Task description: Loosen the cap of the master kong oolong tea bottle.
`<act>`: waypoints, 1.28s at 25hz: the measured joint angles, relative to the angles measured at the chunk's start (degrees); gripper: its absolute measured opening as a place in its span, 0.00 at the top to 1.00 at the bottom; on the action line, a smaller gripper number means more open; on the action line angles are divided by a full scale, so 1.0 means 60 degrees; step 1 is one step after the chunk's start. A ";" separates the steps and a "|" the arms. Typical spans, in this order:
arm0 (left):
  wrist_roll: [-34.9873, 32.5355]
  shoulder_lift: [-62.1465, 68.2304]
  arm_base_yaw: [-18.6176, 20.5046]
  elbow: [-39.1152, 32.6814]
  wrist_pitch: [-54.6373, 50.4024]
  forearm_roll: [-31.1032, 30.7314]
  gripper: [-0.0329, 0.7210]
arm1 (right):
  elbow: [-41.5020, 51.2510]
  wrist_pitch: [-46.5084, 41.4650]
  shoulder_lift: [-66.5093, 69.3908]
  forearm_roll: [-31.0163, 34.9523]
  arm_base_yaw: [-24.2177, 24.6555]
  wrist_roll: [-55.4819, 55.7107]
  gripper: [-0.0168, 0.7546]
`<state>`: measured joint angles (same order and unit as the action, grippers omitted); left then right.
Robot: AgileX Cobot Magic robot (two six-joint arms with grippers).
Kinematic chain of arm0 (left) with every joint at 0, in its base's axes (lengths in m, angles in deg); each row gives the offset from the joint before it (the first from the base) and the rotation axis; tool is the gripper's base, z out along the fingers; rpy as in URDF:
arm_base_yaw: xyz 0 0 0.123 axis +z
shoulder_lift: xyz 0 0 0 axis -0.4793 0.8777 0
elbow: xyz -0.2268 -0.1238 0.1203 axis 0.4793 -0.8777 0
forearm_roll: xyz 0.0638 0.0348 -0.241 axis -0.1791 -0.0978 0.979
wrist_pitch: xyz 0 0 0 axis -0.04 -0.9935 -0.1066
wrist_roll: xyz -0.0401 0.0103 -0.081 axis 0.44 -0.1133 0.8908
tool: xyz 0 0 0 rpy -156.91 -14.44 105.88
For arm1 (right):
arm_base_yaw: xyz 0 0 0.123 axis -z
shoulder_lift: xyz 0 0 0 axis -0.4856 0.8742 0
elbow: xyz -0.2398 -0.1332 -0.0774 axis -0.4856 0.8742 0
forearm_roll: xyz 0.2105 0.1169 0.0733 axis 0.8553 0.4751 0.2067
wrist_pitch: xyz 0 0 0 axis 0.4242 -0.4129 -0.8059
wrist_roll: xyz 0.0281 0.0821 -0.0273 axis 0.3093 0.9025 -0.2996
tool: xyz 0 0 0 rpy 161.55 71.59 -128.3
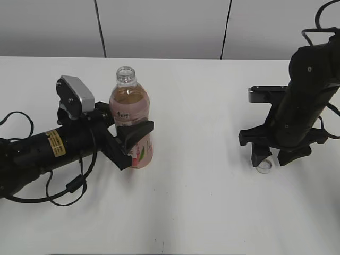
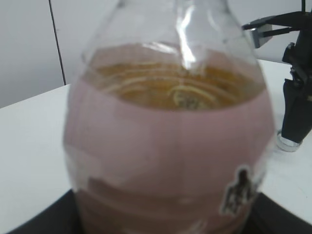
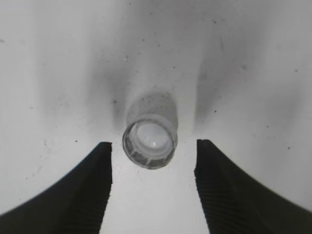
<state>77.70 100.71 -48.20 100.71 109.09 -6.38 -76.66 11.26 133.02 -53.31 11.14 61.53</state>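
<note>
Claw on my left (image 1: 133, 139) gripped the master kong oolong tea bottle (image 1: 130, 114) upright on the bench (image 1: 202, 202), neck uncapped. My right claw (image 3: 153, 168) stood open around the cap (image 3: 149, 141), lying on the bench. I judged lifting straight up would avoid knocking it.

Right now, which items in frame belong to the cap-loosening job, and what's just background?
Job items:
- master kong oolong tea bottle, uncapped, held by left gripper
- cap, on the table between the open fingers of right gripper

Just there:
- table
- wall panels
</note>
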 joint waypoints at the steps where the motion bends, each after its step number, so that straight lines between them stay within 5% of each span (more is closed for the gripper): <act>1: 0.0000 0.0000 0.0000 0.0000 0.0000 0.0000 0.45 | 0.0000 0.0000 0.0000 0.0097 0.0000 -0.0101 0.38; 4: 0.0000 0.0000 0.0000 0.0000 0.0000 0.0000 0.43 | 0.0000 0.0000 0.0000 0.0448 0.0000 -0.0293 0.30; 13: 0.0000 0.0105 -0.0027 -0.0028 -0.0511 0.0197 0.22 | 0.0000 -0.0010 0.0000 0.0665 0.0000 -0.0351 0.27; 32: 0.0044 -0.0672 0.0490 -0.1113 -0.0550 0.0094 0.20 | 0.0000 -0.0533 0.0000 0.0676 0.0000 -0.0486 0.27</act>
<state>77.97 96.68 -45.26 94.04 105.79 -5.82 -76.66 8.06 133.02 -49.25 11.14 58.62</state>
